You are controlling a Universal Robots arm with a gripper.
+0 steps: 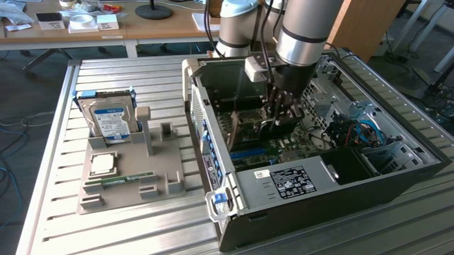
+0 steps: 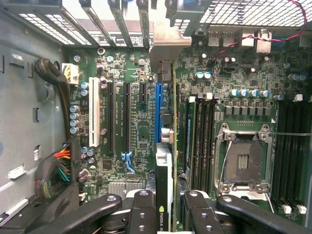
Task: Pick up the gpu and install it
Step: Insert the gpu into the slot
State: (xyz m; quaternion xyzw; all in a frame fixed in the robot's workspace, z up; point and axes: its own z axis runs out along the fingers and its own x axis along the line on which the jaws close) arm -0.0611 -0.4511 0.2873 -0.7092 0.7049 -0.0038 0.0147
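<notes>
My gripper [image 1: 280, 119] is lowered into the open computer case [image 1: 212, 159], over the motherboard. It is shut on the gpu [image 1: 250, 130], which stands on edge between the fingers [image 2: 142, 209]. In the wrist view the gpu [image 2: 164, 170] appears edge-on as a thin card running away from my gripper [image 2: 165, 207], with its metal end bracket [image 2: 168, 48] at the case's rear slots. Its lower edge lies along the long blue slot [image 2: 158, 109]; I cannot tell whether it is seated in it.
On the exterior view's left, a grey holder [image 1: 127, 186] carries a silver hard drive [image 1: 110, 119], a processor chip [image 1: 103, 163] and a green memory stick [image 1: 117, 180]. Inside the case are the power supply [image 1: 291, 180], cable bundles [image 2: 53, 170] and a bare processor socket [image 2: 242, 163].
</notes>
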